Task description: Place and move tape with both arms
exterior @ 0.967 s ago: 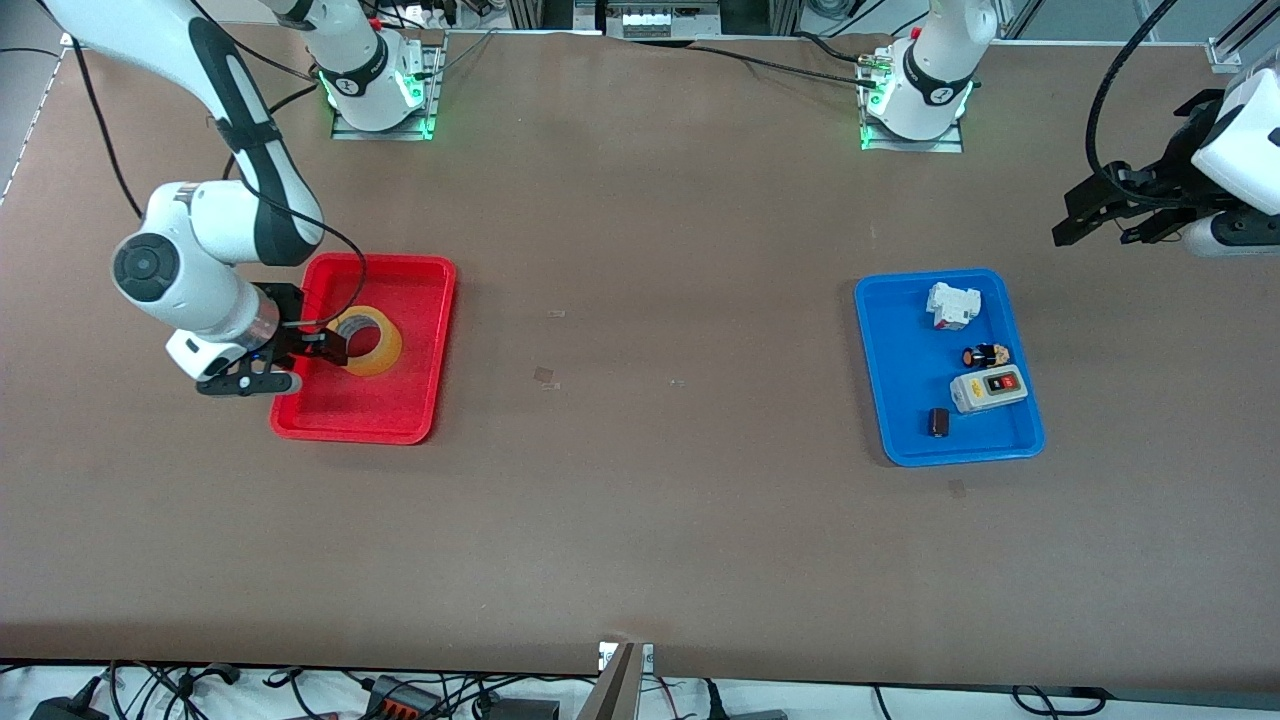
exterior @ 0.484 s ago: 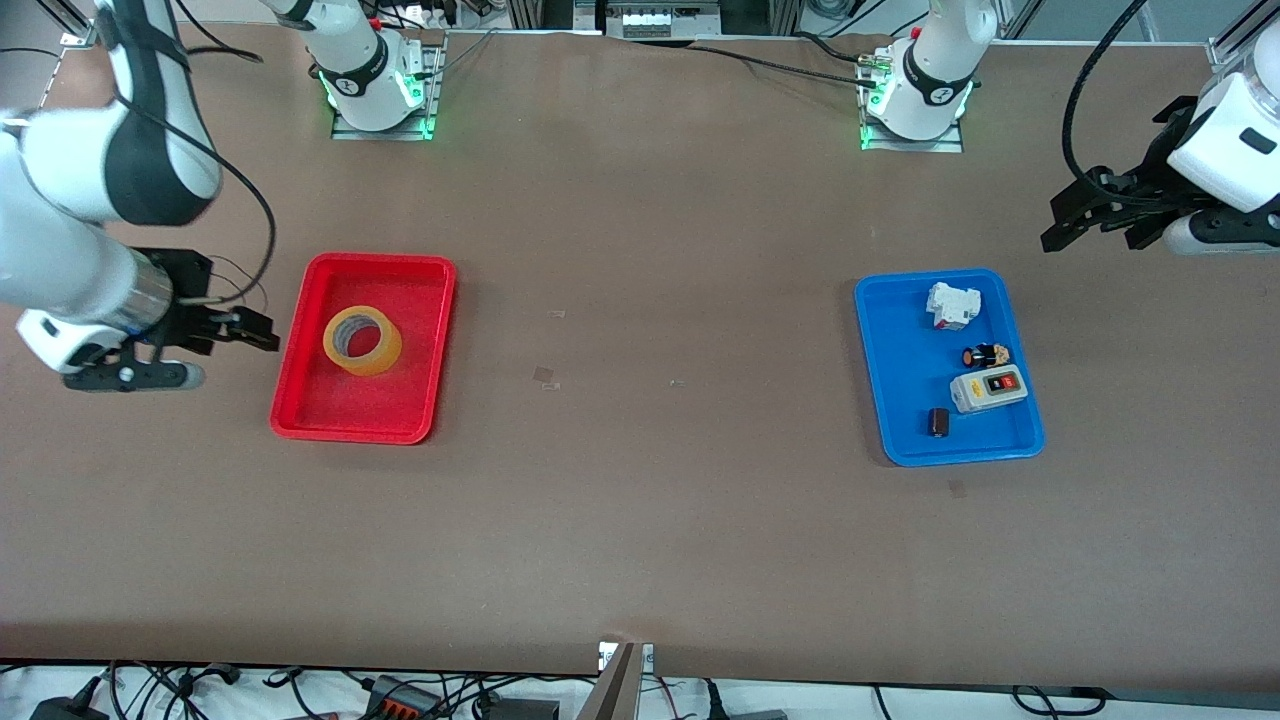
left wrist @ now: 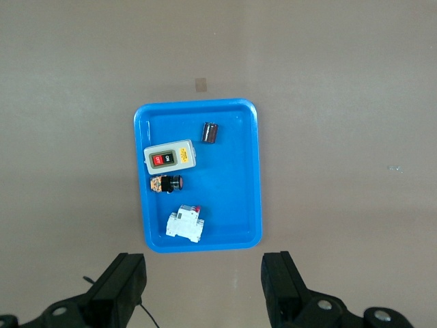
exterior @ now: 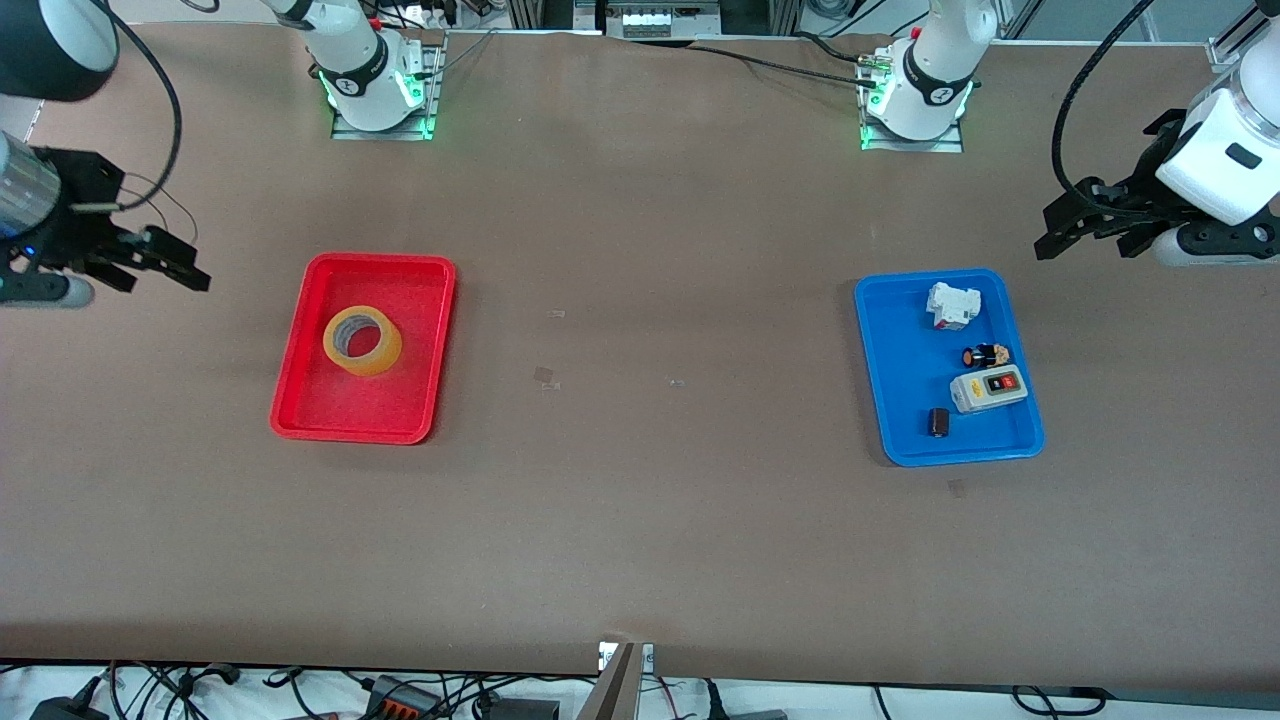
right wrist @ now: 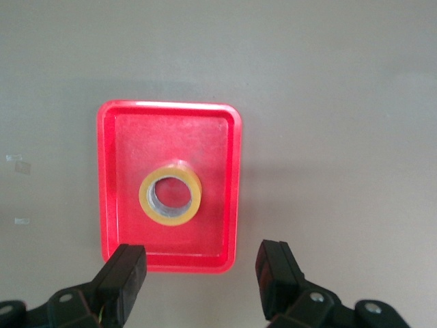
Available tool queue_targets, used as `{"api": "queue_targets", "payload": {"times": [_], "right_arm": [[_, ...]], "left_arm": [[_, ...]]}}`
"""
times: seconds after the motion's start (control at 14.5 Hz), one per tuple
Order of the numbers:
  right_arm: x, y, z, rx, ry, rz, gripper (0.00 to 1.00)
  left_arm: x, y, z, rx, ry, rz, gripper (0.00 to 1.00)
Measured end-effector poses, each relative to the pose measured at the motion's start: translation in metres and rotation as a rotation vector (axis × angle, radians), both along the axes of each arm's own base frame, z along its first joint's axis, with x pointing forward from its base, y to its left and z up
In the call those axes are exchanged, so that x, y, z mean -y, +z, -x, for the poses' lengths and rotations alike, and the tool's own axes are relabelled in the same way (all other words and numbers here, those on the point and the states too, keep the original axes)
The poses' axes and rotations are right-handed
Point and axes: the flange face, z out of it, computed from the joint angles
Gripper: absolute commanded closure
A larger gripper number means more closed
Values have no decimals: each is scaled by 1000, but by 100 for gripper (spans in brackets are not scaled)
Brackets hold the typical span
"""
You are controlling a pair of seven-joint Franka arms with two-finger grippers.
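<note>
Brown tabletop: yellowish translucent tape roll flat in red plastic tray. Light, stiff, smooth; best pinched across ring wall. Right pincer, left pincer wide, empty, over bare tabletop.

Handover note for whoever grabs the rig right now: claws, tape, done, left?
Right claw: open, empty, up over bare table at the right arm's end, beside the red tray.
Left claw: open, empty, over bare table at the left arm's end, beside the blue tray; waiting.
Tape: lying flat in the red tray, nothing touching it.
Done: tape sits in the red tray.
Left: any further move of the tape; neither claw is on it.
</note>
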Motion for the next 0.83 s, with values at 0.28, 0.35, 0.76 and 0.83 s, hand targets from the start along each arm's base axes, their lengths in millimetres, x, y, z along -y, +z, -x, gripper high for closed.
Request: {"api": "queue_targets", "payload": {"times": [0.28, 0.35, 0.76, 0.83], "right_arm": [[5, 19, 13, 29, -7, -2, 2], [5, 23, 11, 32, -7, -2, 2], [-3, 45, -3, -65, 3, 2, 2], [-4, 42, -5, -71, 3, 2, 2]], "left_arm": [[0, 0, 0, 1, 0, 0, 0], [0, 0, -1, 1, 0, 0, 0], [0, 2, -1, 3, 0, 1, 0], [0, 6, 0, 3, 0, 1, 0]]}}
